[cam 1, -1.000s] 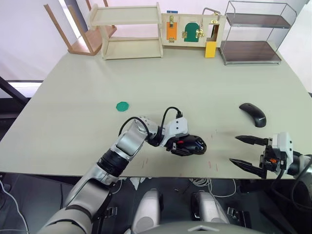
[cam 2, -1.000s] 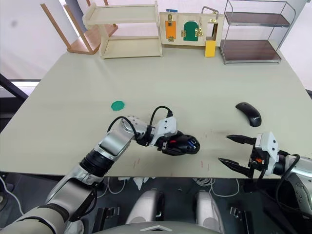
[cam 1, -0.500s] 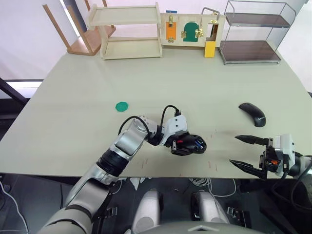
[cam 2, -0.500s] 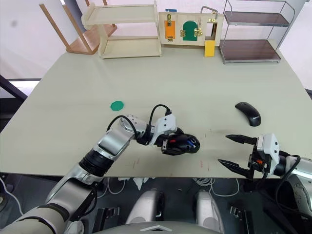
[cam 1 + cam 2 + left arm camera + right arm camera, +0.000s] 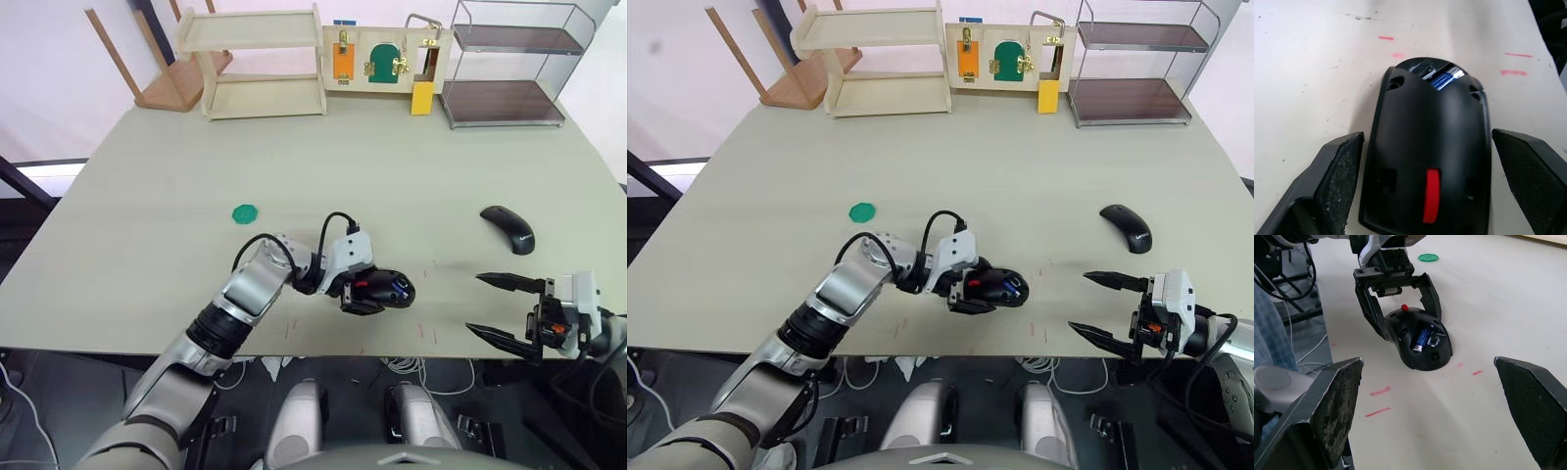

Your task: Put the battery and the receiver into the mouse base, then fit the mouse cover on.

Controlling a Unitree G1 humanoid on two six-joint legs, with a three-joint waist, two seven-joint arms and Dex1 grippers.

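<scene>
Left pincer (image 5: 365,297) open wide, one finger on each side of the mouse base (image 5: 384,290), not squeezing it. Battery (image 5: 1421,339) already lying in the hollow of the mouse base, straight ahead of the right pincer (image 5: 502,310). Right pincer also open, holding nothing, hanging by the near edge of the table (image 5: 147,196), well apart from the base. Mouse cover (image 5: 508,228) lying on the table just past the right pincer, on its far side. Receiver too small to find; cannot tell whether it is in yet. Looks like the filling step is nearly done or done. Next, probably reach the right pincer out to the cover, close softly on its sides, lift, and bring over the base while the left pincer keeps the base from sliding.
</scene>
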